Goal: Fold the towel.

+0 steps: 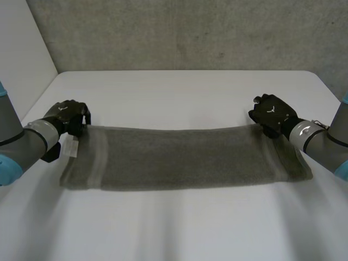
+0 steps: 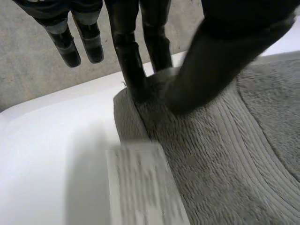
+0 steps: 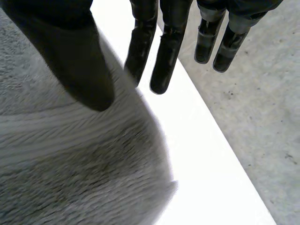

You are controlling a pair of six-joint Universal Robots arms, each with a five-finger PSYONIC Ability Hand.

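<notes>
A grey-green towel (image 1: 179, 157) lies on the white table (image 1: 179, 92) as a long folded band, running left to right. My left hand (image 1: 68, 116) is at its far left corner. In the left wrist view its straight fingers (image 2: 133, 70) touch the corner's edge, and the thumb rests on the towel (image 2: 220, 154), loose rather than clamped. My right hand (image 1: 272, 114) is at the far right corner. There the straight fingers (image 3: 164, 56) hang past the towel's (image 3: 70, 164) edge, apart from the thumb, with nothing between them.
A white label (image 2: 140, 187) sticks out from the towel's left end (image 1: 70, 147). A grey wall (image 1: 179, 32) stands behind the table's far edge. Bare table lies in front of and behind the towel.
</notes>
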